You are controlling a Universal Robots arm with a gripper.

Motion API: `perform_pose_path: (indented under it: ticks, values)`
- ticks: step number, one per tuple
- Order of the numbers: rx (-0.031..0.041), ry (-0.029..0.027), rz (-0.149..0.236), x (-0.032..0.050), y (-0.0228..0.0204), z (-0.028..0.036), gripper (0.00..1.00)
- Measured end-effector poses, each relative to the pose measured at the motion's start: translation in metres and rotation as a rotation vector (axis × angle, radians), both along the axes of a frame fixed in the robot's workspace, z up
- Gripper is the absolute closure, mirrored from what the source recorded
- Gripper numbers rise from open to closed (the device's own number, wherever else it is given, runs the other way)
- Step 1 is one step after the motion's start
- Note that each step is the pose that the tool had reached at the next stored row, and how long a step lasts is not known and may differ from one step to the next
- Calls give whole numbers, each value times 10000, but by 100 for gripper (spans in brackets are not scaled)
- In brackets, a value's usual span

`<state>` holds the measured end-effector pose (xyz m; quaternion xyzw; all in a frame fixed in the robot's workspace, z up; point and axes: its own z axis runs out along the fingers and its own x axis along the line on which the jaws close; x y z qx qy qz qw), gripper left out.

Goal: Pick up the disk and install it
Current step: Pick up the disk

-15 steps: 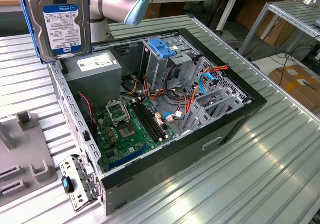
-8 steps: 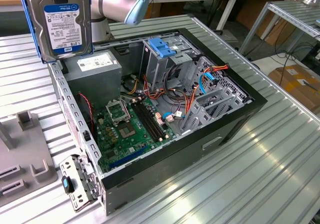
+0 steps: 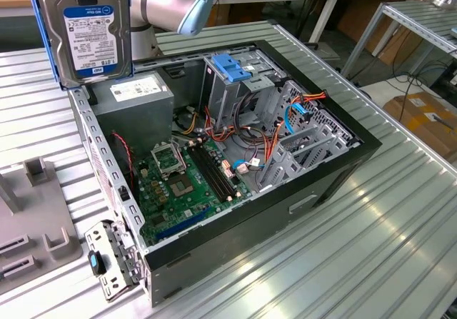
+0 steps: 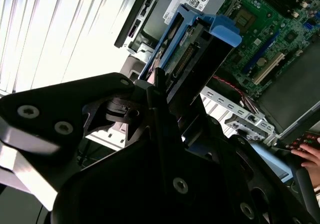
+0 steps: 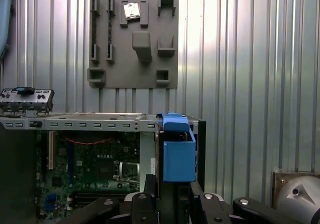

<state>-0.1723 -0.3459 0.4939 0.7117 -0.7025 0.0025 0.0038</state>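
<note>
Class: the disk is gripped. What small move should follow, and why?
Probably carry the disk toward the drive cage, to the exterior view's right: the gripper holds it upright in the air by the power supply, apart from the cage.

Bare silver metal w/ glossy paper label on disk [image 3: 84, 30], blue plastic rails [image 5: 178, 156] at edges. Ribbed shiny alu on table [image 3: 371, 247]. Matt black painted metal on PC case [image 3: 321, 187]. Matt grey plastic on fixture plate [image 5: 134, 41].
</note>
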Motion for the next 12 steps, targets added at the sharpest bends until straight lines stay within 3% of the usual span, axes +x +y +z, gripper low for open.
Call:
perform_pose_path:
  ticks: [7, 12]
  values:
    - [0, 0, 0, 33, 0, 0, 65]
    - [0, 0, -1, 131, 0, 0, 65]
